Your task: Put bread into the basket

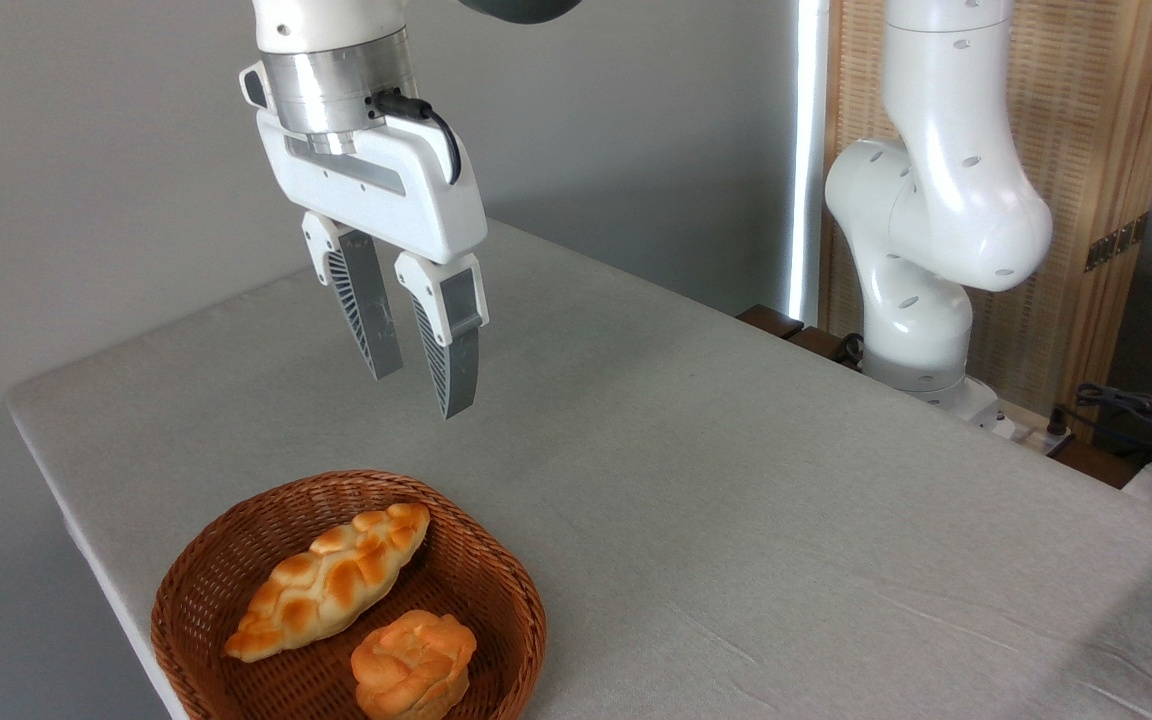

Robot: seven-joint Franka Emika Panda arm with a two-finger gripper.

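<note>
**Bun in the basket, gripper hanging empty above**

The small round bread (413,664) lay inside the wicker basket (198,590), down toward the near-right part of its floor, its knotted orange top facing up and its paler sides just visible. Beside it, a long braided loaf (331,582) stretched diagonally across the basket from lower left to upper right — the two sat very close, though whether they actually touched could not be told from this angle. The basket itself rested near the front-left corner of the table (736,480), which was covered in a pale grey cloth; its lower rim was cut off by the bottom edge of the picture.

The gripper (424,392) hung in the air above the basket and somewhat behind it, well clear of the rim and of both breads. Its two ribbed grey fingers (366,305) pointed downward, slightly tilted, with a wide gap between them — the jaws were fully open, and held nothing. A black cable ran along the white gripper body below the metal wrist flange.

At the right, the white base joints of the arm (936,230) rose from beyond the far table edge, in front of a slatted wooden screen (1086,120). Some dark cables (1136,410) lay at the far right, off the table.
</note>
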